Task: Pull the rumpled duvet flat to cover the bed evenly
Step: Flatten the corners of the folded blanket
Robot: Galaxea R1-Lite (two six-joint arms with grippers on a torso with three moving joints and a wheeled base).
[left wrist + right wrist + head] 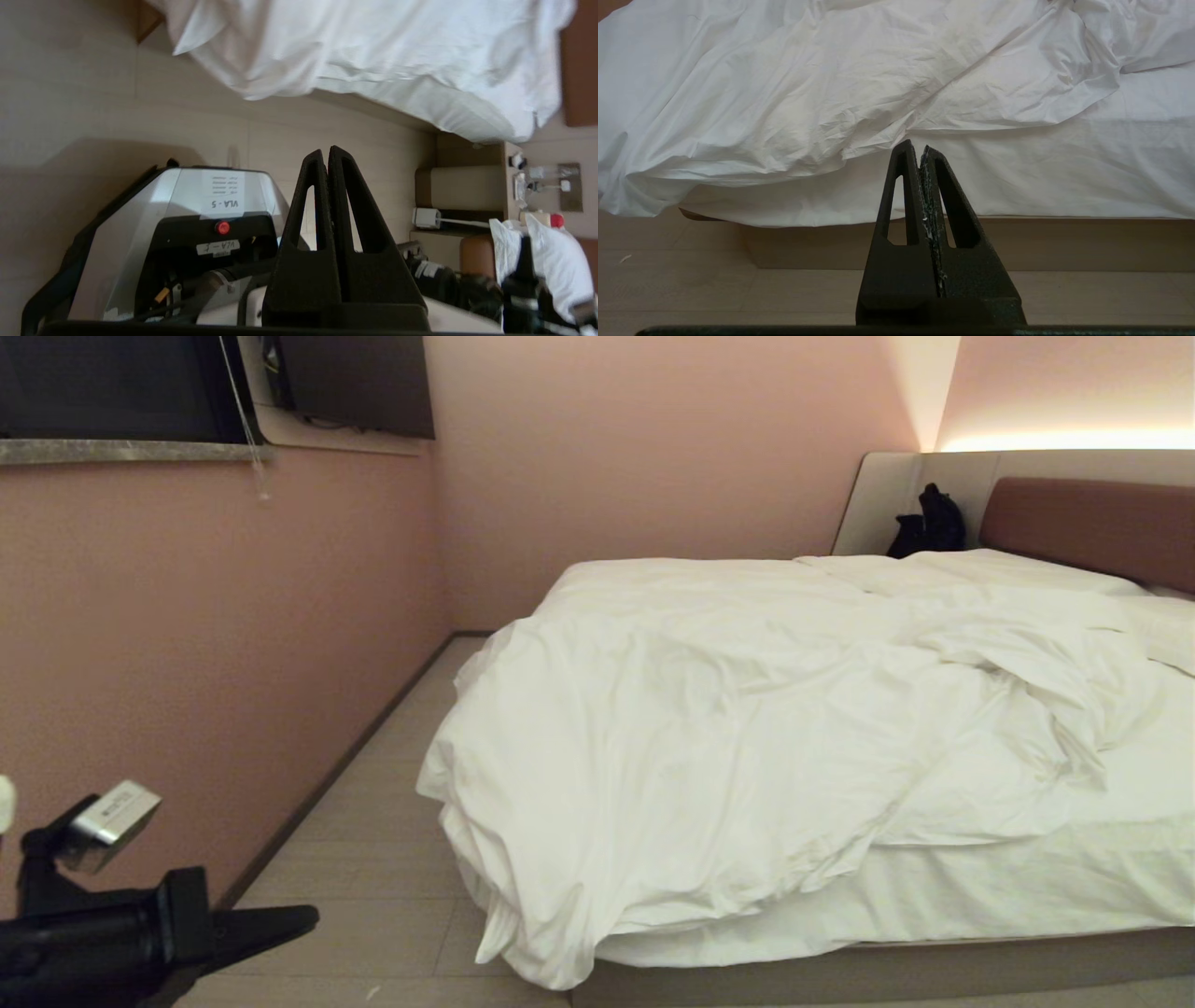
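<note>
At the lower left of the head view the left gripper [303, 919] reaches in over the pale floor [373, 859] beside the pink wall [187, 644], its fingers [327, 161] pressed together on nothing. Across the middle and right of the frame the duvet [709, 737] lies rumpled on the bed [887, 971], bunched toward the left end where a corner droops over the edge, leaving bare sheet [1148, 775] at the right below the reddish-brown headboard [1092, 523]. The right gripper [920, 151], seen only in its wrist view, has its fingers closed and empty, pointing at the bed's side.
</note>
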